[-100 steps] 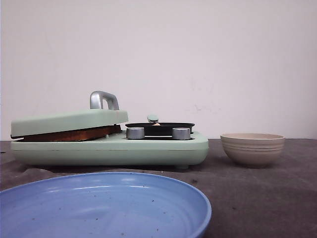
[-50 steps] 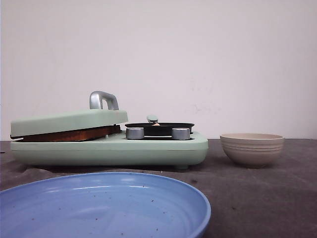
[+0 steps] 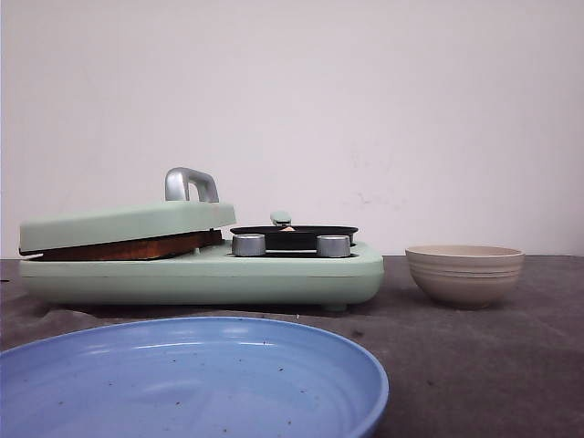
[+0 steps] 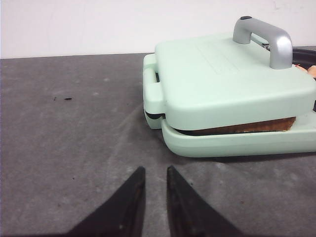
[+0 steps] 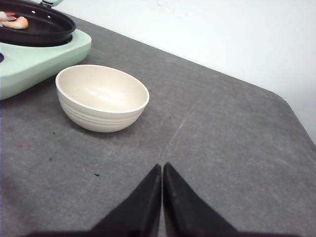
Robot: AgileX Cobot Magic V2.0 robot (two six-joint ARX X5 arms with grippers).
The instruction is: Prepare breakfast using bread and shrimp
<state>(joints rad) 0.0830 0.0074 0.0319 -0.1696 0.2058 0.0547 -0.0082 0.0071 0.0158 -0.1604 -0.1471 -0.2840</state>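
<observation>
The bread (image 4: 247, 127) shows only as a toasted brown edge under the lowered lid (image 4: 232, 84) of the mint-green breakfast maker (image 3: 210, 274); the same brown edge (image 3: 128, 246) appears in the front view. Shrimp (image 5: 15, 20) lie in the black pan (image 5: 39, 29) on the maker's right side. My left gripper (image 4: 155, 170) hovers over the grey table in front of the maker, slightly open and empty. My right gripper (image 5: 162, 167) is shut with nothing in it, just short of the beige bowl (image 5: 101, 96). Neither gripper appears in the front view.
A blue plate (image 3: 347, 360) lies at the table's near edge. The empty beige bowl (image 3: 465, 274) stands to the right of the maker. A silver handle (image 3: 190, 184) rises from the lid and two silver knobs (image 3: 249, 245) face forward. A white wall stands behind.
</observation>
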